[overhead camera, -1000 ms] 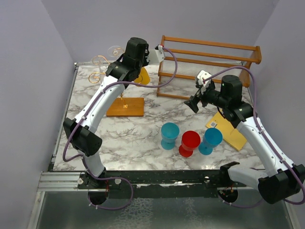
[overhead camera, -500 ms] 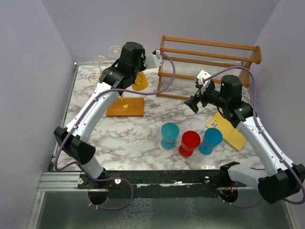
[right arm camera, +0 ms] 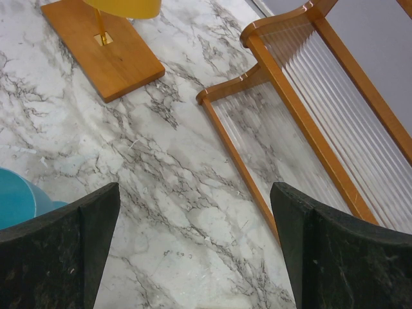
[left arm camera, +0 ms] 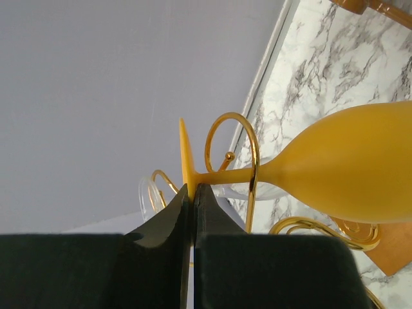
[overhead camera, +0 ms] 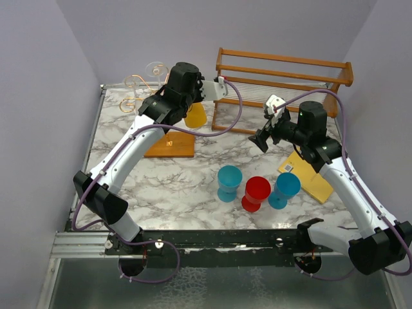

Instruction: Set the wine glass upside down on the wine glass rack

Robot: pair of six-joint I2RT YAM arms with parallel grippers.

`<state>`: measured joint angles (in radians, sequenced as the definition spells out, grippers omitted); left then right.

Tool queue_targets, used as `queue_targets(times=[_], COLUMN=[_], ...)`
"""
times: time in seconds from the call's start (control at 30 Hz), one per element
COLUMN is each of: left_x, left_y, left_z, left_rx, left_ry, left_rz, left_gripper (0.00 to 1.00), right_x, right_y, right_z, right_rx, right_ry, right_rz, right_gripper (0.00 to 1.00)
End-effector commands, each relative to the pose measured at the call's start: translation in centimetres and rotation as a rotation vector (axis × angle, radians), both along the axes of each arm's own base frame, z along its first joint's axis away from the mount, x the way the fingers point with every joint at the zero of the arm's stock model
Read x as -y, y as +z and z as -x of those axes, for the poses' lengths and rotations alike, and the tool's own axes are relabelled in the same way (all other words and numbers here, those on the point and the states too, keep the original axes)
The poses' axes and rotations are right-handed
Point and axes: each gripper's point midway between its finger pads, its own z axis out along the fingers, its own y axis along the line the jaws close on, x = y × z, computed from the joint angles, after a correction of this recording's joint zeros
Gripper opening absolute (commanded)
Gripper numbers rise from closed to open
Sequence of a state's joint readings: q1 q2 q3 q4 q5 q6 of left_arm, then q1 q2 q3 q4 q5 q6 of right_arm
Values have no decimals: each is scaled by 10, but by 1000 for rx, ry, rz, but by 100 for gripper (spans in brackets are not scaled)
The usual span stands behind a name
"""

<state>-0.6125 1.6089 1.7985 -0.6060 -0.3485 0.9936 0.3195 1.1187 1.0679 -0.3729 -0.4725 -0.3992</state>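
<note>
Left fingers (left arm camera: 164,222) pinch the foot of frosted yellow wine glass (left arm camera: 347,167); stem crosses a curl of gold wire tree rack (left arm camera: 251,154), bowl mouth-down over its wooden base. Right fingers (right arm camera: 61,248) spread wide above marble bench (right arm camera: 161,174).

left gripper (left arm camera: 192,192) swung right, toward wooden shelf (overhead camera: 286,64) | wine glass (overhead camera: 195,115) carried toward the front, rightward (only slightly)
</note>
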Motion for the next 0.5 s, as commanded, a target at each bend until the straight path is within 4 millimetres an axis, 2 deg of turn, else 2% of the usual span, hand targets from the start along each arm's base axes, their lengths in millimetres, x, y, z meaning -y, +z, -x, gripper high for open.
queue_targets(times=[0.0,0.23,0.47], left_x=[18,32,36], left_y=[22,19,16], left_z=[0,-3,-12], left_rx=[66,60,76], left_ry=[-70,-108,-86], left_rz=[68,83,88], left_gripper=[1,1,2], right_x=[2,2,3], right_y=[0,-2,-3], right_z=[-2,-3,-3], right_rx=[20,18,18], right_ry=[-2,-5,-6], right_rz=[10,14,16], right_gripper=[100,100,100])
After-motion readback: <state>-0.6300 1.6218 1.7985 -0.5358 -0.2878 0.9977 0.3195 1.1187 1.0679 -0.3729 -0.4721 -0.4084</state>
